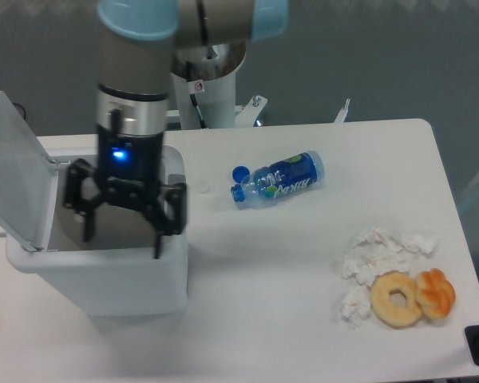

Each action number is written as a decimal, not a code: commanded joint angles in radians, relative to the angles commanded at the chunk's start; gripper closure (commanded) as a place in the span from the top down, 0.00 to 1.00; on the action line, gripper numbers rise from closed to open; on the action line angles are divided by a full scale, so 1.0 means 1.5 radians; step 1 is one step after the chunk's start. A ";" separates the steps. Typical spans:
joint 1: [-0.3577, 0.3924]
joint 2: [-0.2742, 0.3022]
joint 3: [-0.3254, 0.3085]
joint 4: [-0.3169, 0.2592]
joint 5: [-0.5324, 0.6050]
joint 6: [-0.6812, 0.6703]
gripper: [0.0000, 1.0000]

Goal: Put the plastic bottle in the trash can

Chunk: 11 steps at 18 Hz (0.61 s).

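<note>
A: What's on the surface (303, 279)?
B: One blue-labelled bottle (281, 179), its one loose blue cap (239, 172), two doughnuts (413, 297), crumpled tissues (379, 259), one trash can (104, 275).
A: The jaws?
B: The gripper (121, 225) hangs spread and empty over the open bin; plastic bottle on the table.

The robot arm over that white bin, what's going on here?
The gripper hangs open over the trash can, whose lid stands raised. Nothing shows between its fingers. A blue-labelled bottle lies on its side, its blue cap beside it, with crumpled tissues and two doughnuts further right.
</note>
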 joint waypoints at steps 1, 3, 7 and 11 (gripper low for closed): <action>0.016 0.007 0.001 0.000 -0.017 -0.001 1.00; 0.044 0.019 0.001 0.000 -0.043 -0.002 1.00; 0.076 0.025 -0.004 -0.001 -0.044 0.013 1.00; 0.121 0.023 -0.067 -0.004 -0.032 0.154 1.00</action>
